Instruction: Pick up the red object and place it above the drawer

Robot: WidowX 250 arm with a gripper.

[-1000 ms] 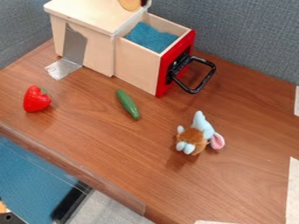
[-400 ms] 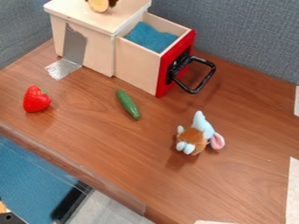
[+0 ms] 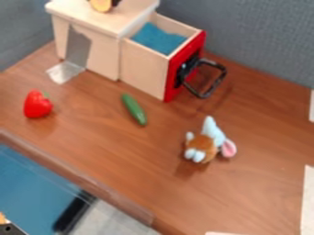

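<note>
One red object [image 3: 38,104] lies on the table [image 3: 122,160]; I cannot tell the jaws' state.

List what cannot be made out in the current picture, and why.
- Yellow thing above the box: camera view, cut off by the top edge.
- Floor of the drawer: camera view, hidden by blue lining.
- Orange thing: camera view, cut off by the left edge.

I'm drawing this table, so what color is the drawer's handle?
The handle is black, in the camera view.
</note>
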